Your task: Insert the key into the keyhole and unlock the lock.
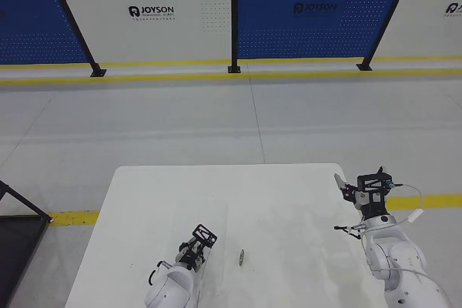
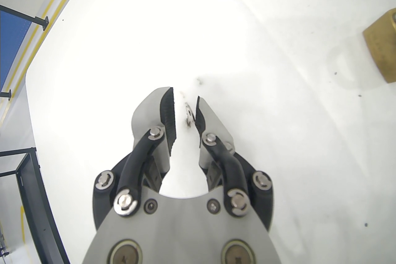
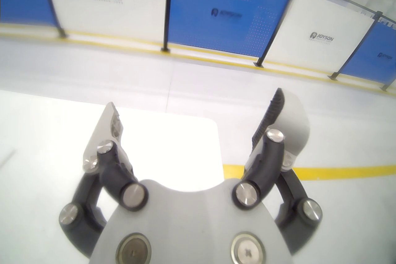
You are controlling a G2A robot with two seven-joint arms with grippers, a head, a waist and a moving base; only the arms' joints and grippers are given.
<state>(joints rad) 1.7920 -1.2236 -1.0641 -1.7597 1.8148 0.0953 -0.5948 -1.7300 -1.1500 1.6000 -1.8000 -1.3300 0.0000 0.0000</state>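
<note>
A small silvery key (image 2: 188, 114) lies on the white table (image 1: 292, 200), between the fingers of my left gripper (image 2: 184, 95). The jaws stand narrowly apart, with the key close to one pad and a gap to the other. In the top view this left gripper (image 1: 202, 237) is low over the table near its front edge. The brass padlock (image 2: 382, 45) lies on the table a short way to the gripper's right, and appears as a small dark object, the padlock (image 1: 241, 256), in the top view. My right gripper (image 3: 194, 99) hangs open and empty above the table's far right corner (image 1: 362, 183).
A black metal rack (image 1: 0, 223) stands off the table's left side. Beyond the table is grey floor with yellow lines and a blue and white fence (image 1: 231, 31). The table's rounded far right corner (image 3: 213, 123) lies under the right gripper.
</note>
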